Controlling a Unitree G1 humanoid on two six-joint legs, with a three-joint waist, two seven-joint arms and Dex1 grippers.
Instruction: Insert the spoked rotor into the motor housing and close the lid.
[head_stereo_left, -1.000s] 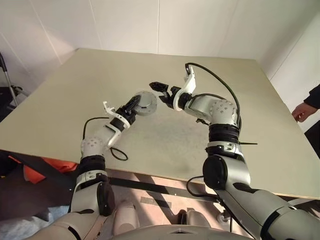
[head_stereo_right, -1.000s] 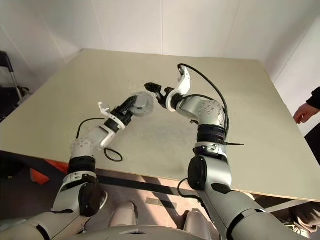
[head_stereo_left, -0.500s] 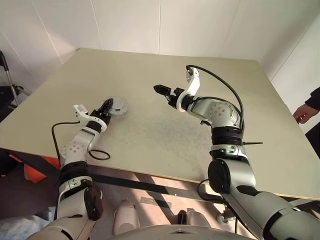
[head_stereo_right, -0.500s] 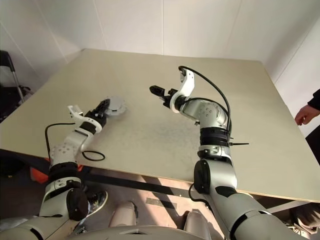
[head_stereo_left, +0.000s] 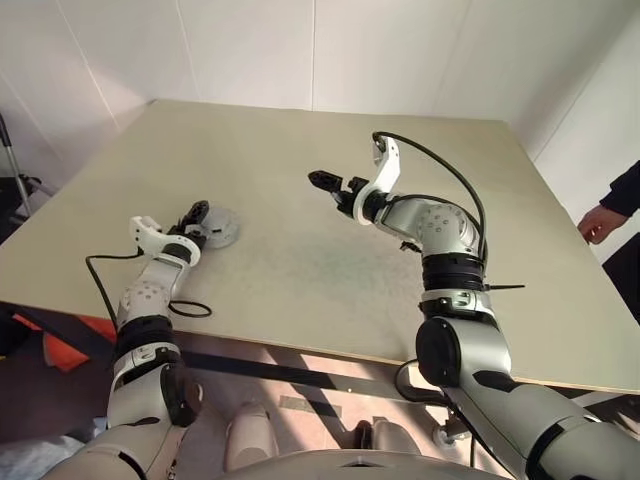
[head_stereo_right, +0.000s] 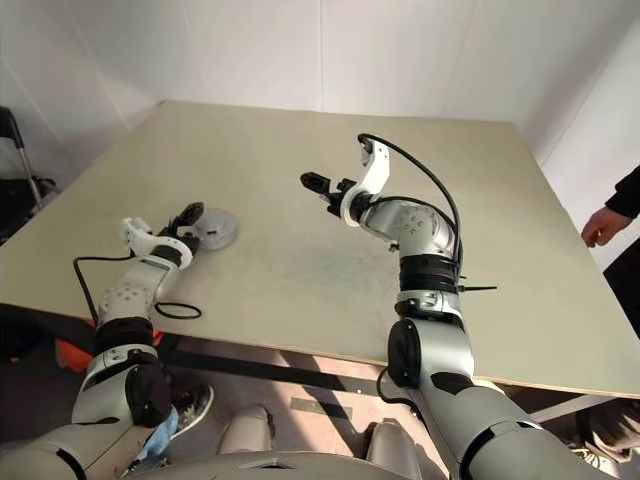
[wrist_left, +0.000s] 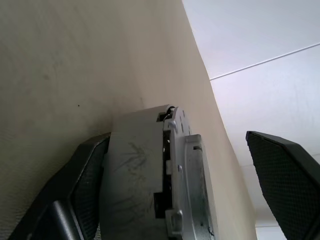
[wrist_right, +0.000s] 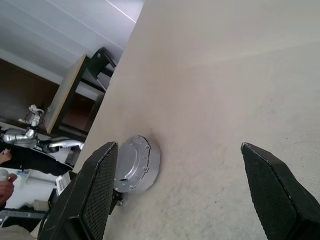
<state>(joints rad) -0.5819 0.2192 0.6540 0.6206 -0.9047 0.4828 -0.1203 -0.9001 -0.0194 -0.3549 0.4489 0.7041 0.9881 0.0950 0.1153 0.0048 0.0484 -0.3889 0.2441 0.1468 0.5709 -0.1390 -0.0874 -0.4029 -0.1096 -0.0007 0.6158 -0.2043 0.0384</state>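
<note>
The motor housing (head_stereo_left: 217, 229) lies flat on the table (head_stereo_left: 330, 160) near its left edge, closed up as one grey puck with its lid on; no windings or rotor show, so I judge the assembly done and only pulling clear left. My left gripper (head_stereo_left: 194, 217) sits spread wide around it, one finger (wrist_left: 85, 175) beside its side wall. My right gripper (head_stereo_left: 327, 183) hangs wide and empty, well apart.

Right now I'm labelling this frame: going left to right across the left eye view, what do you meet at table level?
Left gripper → motor housing lying on the table → right gripper, raised above the tabletop → a person's hand at the right edge.
</note>
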